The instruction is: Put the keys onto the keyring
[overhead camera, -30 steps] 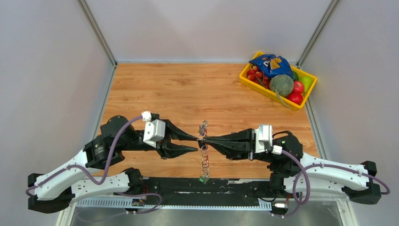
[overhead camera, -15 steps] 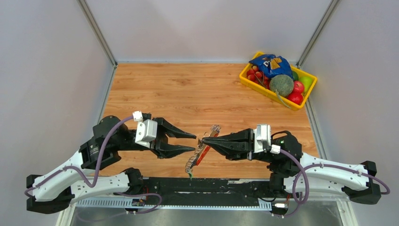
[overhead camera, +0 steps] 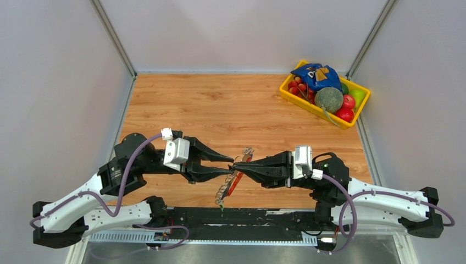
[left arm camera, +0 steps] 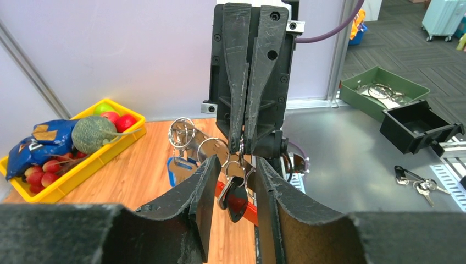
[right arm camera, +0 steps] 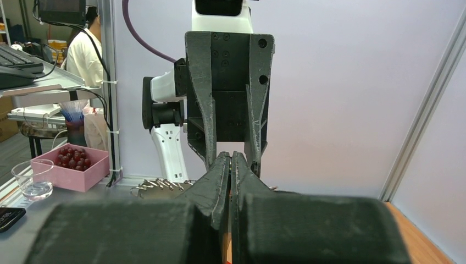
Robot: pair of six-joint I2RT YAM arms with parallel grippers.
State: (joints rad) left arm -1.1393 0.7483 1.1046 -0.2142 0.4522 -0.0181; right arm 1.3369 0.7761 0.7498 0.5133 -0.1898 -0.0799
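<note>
The right gripper [right arm camera: 230, 158] is fully closed, its two black fingers pressed flat together. In the left wrist view their tips pinch the thin silver metal keyring [left arm camera: 180, 133], whose loops hang in a small cluster just below and at 9 o'clock of those tips. Which loop sits between the pads cannot be told.

The left gripper [left arm camera: 237, 165] meets it head-on from 9 o'clock in the overhead view. Its jaws are parted by a narrow gap and straddle the right fingertips and the hanging metal without clearly clamping anything.

The black-headed key with a silver blade [left arm camera: 237, 202] dangles between the left fingers [left arm camera: 200, 187], close to both. The blue-headed key [left arm camera: 178, 168] hangs under the ring cluster, outside the left jaws at 10 o'clock.

From the meeting point, the long row of silver metal rings with a red strip [overhead camera: 231, 187] trails down toward 7 o'clock, and its green tip [overhead camera: 221, 207] is near the table's front edge.

Well apart at 2 o'clock, a yellow plastic tray [overhead camera: 301, 101] of fruit and a blue bag sits on the far corner of the wooden table [overhead camera: 220, 104].
</note>
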